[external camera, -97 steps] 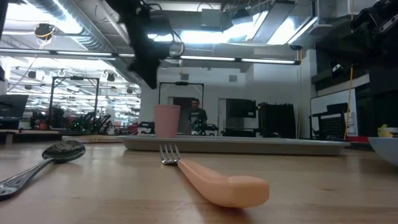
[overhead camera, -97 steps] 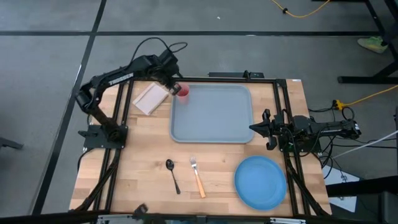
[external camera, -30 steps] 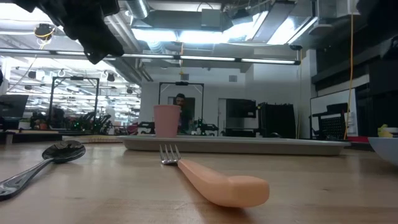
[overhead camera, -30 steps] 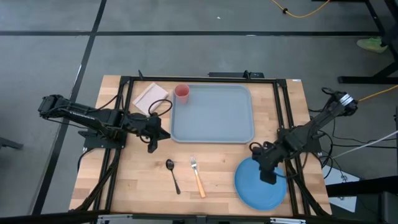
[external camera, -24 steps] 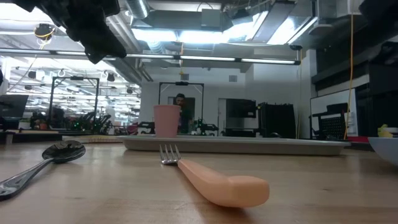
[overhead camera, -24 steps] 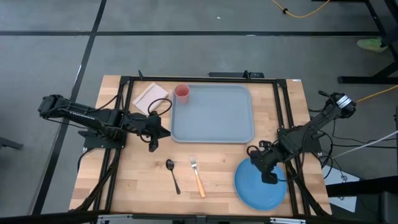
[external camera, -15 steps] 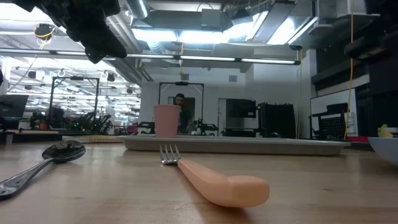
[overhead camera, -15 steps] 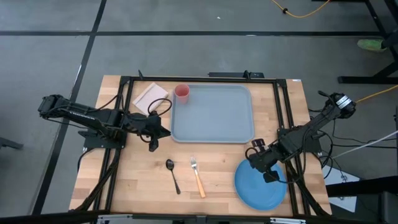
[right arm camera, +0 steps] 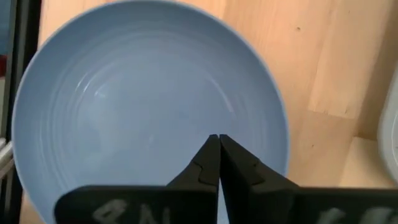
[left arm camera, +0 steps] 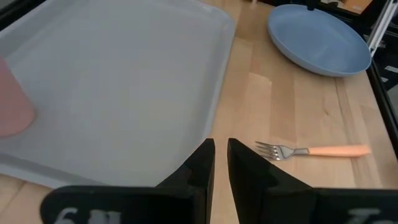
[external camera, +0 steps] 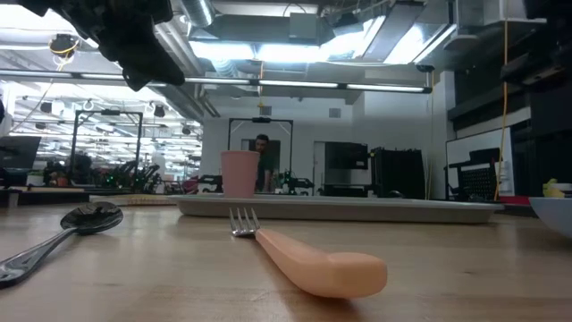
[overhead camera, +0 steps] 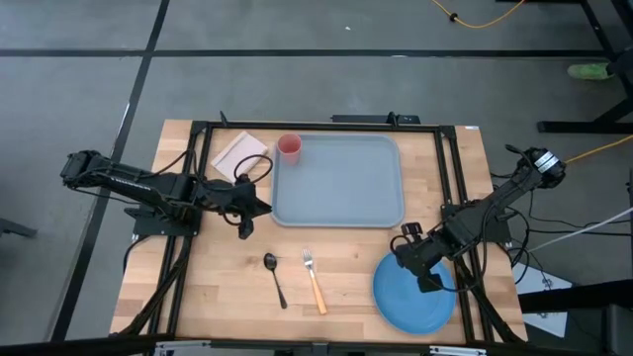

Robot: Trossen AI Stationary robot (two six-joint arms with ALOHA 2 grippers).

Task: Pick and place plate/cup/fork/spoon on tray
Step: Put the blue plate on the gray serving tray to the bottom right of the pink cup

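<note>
The pink-red cup [overhead camera: 289, 146] stands on the far left corner of the grey-blue tray [overhead camera: 336, 178]; it also shows in the left wrist view [left arm camera: 12, 106]. The blue plate [overhead camera: 413, 292] lies on the table at the near right. The fork [overhead camera: 314, 280] and the dark spoon [overhead camera: 274, 277] lie side by side in front of the tray. My left gripper [overhead camera: 263, 208] is part open and empty above the table, at the tray's left edge. My right gripper [right arm camera: 217, 146] is shut and empty over the plate's far left part [overhead camera: 411, 259].
A beige pad [overhead camera: 237, 153] lies left of the cup at the far left. Black frame rails [overhead camera: 193, 178] run along the table's left and right sides. Bare wood shows between the tray and the cutlery. A person stands far back in the room [external camera: 261, 161].
My right gripper has come down over the plate's far left rim and stays shut. The left arm has moved too; all the tableware has kept still.
</note>
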